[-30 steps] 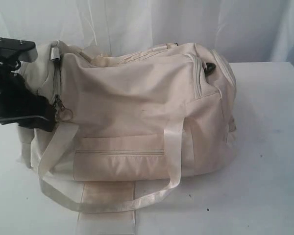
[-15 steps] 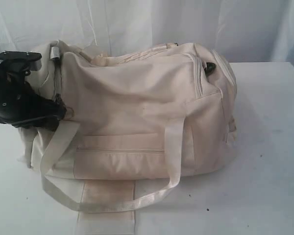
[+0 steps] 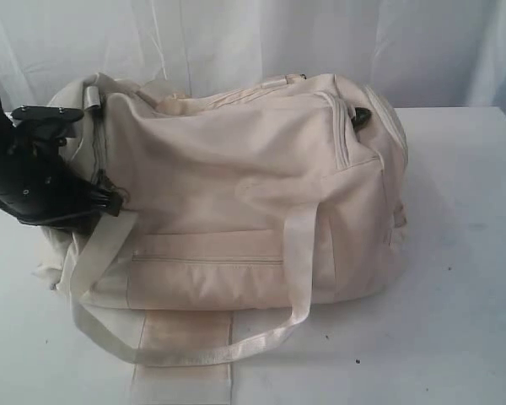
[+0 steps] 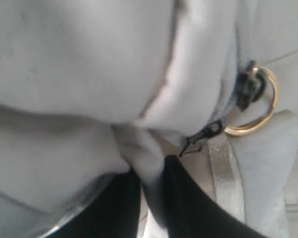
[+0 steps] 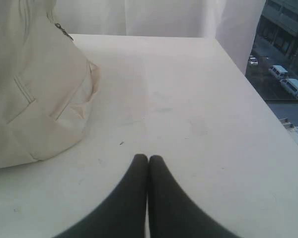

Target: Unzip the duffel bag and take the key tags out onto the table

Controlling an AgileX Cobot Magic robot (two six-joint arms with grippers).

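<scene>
The cream duffel bag [image 3: 236, 186] lies on the white table [image 3: 455, 253] with its top zip shut. My left gripper [image 3: 108, 202] is at the bag's left end. In the left wrist view it [image 4: 151, 173] is closing on a fold of the bag's fabric [image 4: 136, 144], close to a gold ring zipper pull [image 4: 248, 130]. My right gripper [image 5: 148, 159] is shut on nothing, low over bare table [image 5: 188, 99] beside the bag's right end [image 5: 30, 89]; the exterior view does not show it. The key tags are hidden.
A pale webbing strap [image 3: 185, 353] loops onto the table in front of the bag. White curtains [image 3: 261, 38] hang behind. The table's edge [image 5: 268, 104] runs to one side of the right gripper, with a street far below.
The left arm has tilted and pushed a little to the right into the bag's left end. The fabric there has bunched and shifted. The rest of the bag stays put.
</scene>
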